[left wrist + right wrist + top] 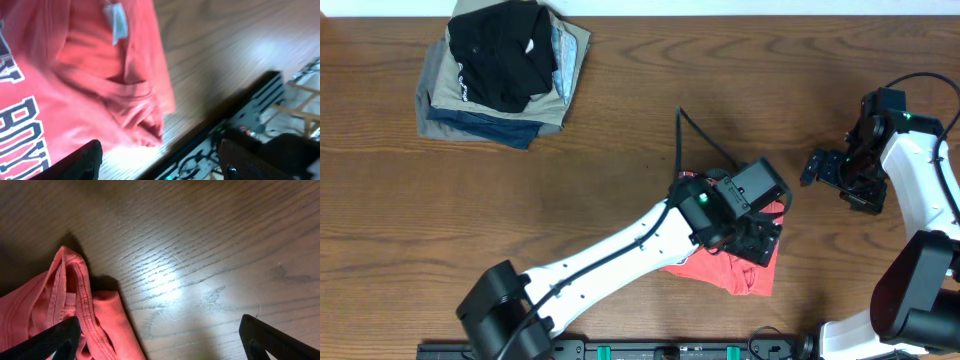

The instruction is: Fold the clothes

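Note:
The clothes, a coral-red T-shirt point(735, 270), lie bunched near the table's front edge, partly under my left arm. My left gripper point(760, 240) hovers over the shirt. In the left wrist view the shirt point(75, 75) fills the left side, showing a white neck label point(116, 22) and dark block lettering point(22, 125). The left gripper point(165, 165) is partly open, with the shirt's edge, bare wood and the table's edge between its fingers point(80, 162). My right gripper point(817, 168) hangs open to the right of the shirt. In its wrist view a stitched hem point(60, 315) lies by the left fingertip, right gripper point(160, 340) over bare wood.
A stack of folded garments point(505, 70), a black one on top, stands at the back left. A black cable point(695, 140) on my left arm loops up above the shirt. The table's front edge with a black rail point(250, 100) is close to the shirt.

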Tool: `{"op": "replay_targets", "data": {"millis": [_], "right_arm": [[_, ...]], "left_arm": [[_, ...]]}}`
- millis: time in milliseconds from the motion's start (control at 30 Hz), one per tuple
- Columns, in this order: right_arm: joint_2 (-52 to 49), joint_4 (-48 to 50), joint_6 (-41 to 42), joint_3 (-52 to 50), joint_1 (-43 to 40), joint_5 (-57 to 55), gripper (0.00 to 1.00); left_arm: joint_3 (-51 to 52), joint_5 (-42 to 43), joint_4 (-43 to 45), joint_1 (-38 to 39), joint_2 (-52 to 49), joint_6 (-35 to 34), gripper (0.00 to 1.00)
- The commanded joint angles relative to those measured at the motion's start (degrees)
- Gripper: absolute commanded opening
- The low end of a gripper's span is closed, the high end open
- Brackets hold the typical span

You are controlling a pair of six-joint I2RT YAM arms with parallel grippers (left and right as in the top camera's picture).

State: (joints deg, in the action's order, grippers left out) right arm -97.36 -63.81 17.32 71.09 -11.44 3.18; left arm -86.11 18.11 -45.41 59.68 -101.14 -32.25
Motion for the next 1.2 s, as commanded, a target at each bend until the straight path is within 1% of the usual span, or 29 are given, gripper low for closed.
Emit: {"op": "replay_targets", "data": {"millis": [0, 167, 233, 267, 400, 467, 500, 533, 600, 633, 667, 767, 800, 833, 1033, 1167], "right_arm": [[0.2, 0.0, -0.2, 0.6, -0.2, 0.2, 0.99], [0.2, 0.0, -0.2, 0.6, -0.2, 0.2, 0.99], [0.2, 0.0, -0.2, 0.6, -0.2, 0.2, 0.99], [0.2, 0.0, -0.2, 0.6, -0.2, 0.2, 0.99], [0.2, 0.0, -0.2, 0.6, -0.2, 0.2, 0.99], [0.2, 0.0, -0.2, 0.6, -0.2, 0.2, 0.99], [0.2, 0.0, -0.2, 0.6, -0.2, 0.2, 0.99], [0.2, 0.0, -0.2, 0.6, -0.2, 0.2, 0.99], [0.2, 0.0, -0.2, 0.6, -0.2, 0.2, 0.99], [0.2, 0.0, -0.2, 0.6, -0.2, 0.2, 0.99], [0.2, 0.0, -0.2, 0.6, -0.2, 0.2, 0.99], [0.2, 0.0, -0.2, 0.6, -0.2, 0.2, 0.99], [0.2, 0.0, -0.2, 0.6, -0.2, 0.2, 0.99], [0.2, 0.0, -0.2, 0.6, -0.2, 0.2, 0.99], [0.2, 0.0, -0.2, 0.6, -0.2, 0.2, 0.99], [0.2, 0.0, -0.2, 0.6, -0.2, 0.2, 0.99]], "left_arm": [[0.8, 0.5, -0.6, 0.3, -3.8, 1.3, 0.75], [0.8, 0.5, -0.2, 0.3, -9.8, 0.0, 0.75], [0.8, 0.6, -0.2, 0.3, -11.8, 0.0, 0.72], [0.8, 0.9, -0.2, 0.3, -12.5, 0.1, 0.67], [0.8, 1.4, 0.1, 0.3, -14.0, 0.1, 0.54], [0.8, 1.4, 0.8, 0.3, -13.9, 0.1, 0.43], [0.8, 1.4, 1.3, 0.3, -13.8, 0.1, 0.34], [0.8, 1.4, 1.7, 0.3, -13.8, 0.1, 0.28], [0.8, 1.4, 1.9, 0.3, -13.6, 0.1, 0.19], [0.8, 1.4, 1.9, 0.3, -13.5, 0.1, 0.19], [0.8, 1.4, 1.8, 0.3, -13.2, 0.1, 0.15], [0.8, 1.6, 1.7, 0.3, -12.2, 0.1, 0.11], [0.8, 1.9, 1.8, 0.3, -12.1, 0.3, 0.07], [0.8, 2.4, 1.8, 0.3, -11.8, 0.3, 0.06], [0.8, 7.1, 2.0, 1.9, -10.6, 0.5, 0.06], [0.7, 7.4, 2.5, 3.9, -9.3, 1.0, 0.06]]}}
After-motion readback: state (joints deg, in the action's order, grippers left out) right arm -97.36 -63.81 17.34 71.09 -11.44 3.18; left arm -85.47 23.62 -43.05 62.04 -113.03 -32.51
